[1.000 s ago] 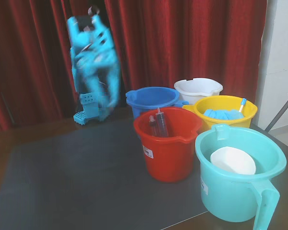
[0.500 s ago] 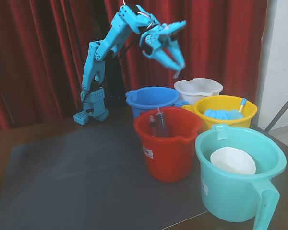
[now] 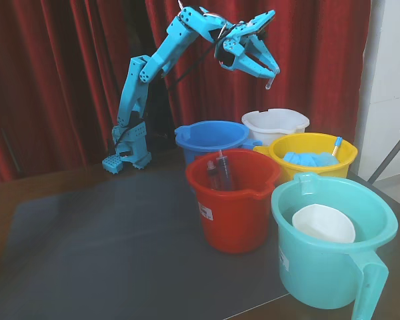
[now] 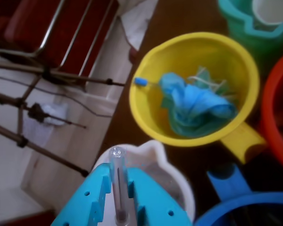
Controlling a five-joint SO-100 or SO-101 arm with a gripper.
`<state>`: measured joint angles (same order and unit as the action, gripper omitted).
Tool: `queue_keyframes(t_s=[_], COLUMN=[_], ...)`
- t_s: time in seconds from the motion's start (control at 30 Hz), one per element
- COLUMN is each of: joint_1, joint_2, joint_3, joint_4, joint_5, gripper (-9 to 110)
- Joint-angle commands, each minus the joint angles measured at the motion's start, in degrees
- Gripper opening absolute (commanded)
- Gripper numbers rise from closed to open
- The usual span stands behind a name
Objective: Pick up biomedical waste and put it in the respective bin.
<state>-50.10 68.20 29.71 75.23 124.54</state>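
Observation:
My blue gripper [image 3: 269,78] is raised high above the white bucket [image 3: 275,124] with the wavy rim, at the back of the bucket group. It is shut on a small clear plastic tube [image 3: 270,83] that hangs from its tips. In the wrist view the tube [image 4: 117,181] lies between the blue fingers [image 4: 96,197], its open end pointing at the white bucket's rim [image 4: 153,149] directly below.
A blue bucket [image 3: 210,138], a red bucket [image 3: 232,199] holding syringes, a yellow bucket [image 3: 312,155] with blue gloves and a teal bucket [image 3: 330,241] with a white bowl crowd the right of the grey mat [image 3: 107,253]. Red curtains hang behind. A tripod [image 4: 47,75] stands beside the table.

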Motion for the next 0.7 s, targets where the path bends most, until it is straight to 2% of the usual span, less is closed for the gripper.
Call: queue_keyframes(t_s=[0.0, 0.17, 0.47, 0.67], joint_1=[-2.11, -7.82, -9.67, -9.49], joint_2=[3.43, 3.25, 3.25, 3.25], joint_3=[-1.14, 1.58, 7.12, 13.01], joint_4=[-0.88, -0.09, -0.88, -7.82], joint_5=[-0.44, -0.35, -0.26, -0.53], gripper=[0, 0, 0, 0])
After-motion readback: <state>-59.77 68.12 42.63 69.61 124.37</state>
